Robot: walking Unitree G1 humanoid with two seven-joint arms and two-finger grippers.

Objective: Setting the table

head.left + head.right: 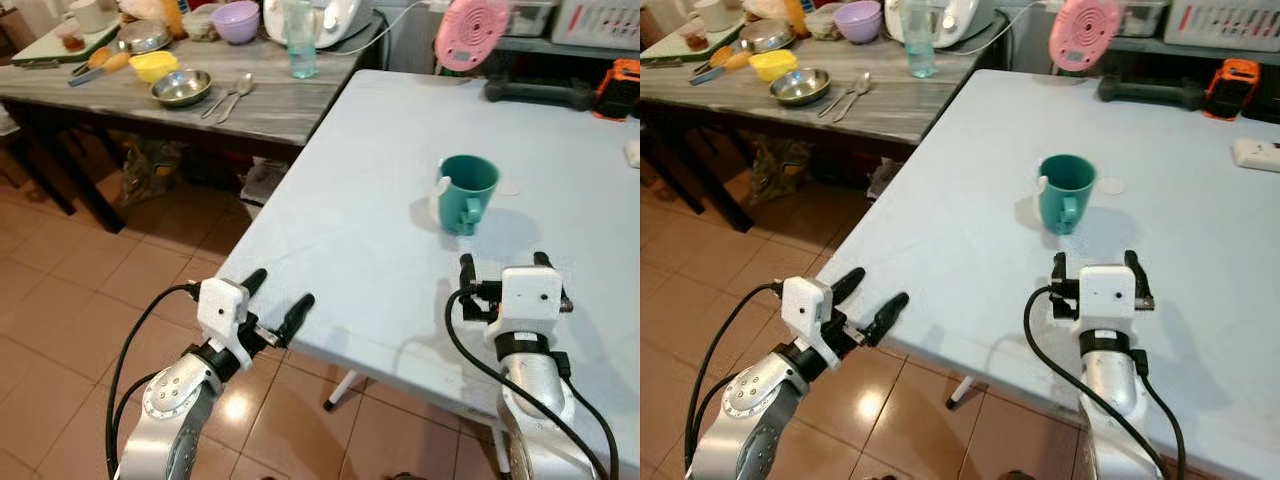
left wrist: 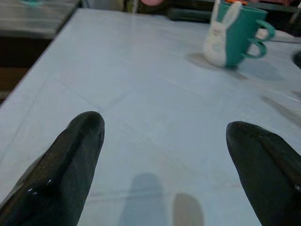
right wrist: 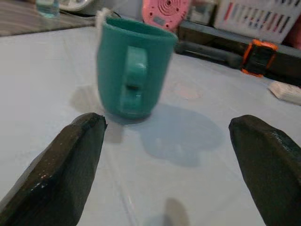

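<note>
A teal mug with a white rabbit figure on its side stands upright on the pale blue table, handle toward me. My right gripper hovers open just short of the mug, fingers spread and empty; the mug looms between its fingertips in the right wrist view. My left gripper is open and empty at the table's near left corner, pointing across the tabletop toward the mug.
A grey side table at the back left holds a metal bowl, yellow bowl, purple bowl, spoons and a glass. A pink fan and an orange device sit beyond the table. Tiled floor lies left.
</note>
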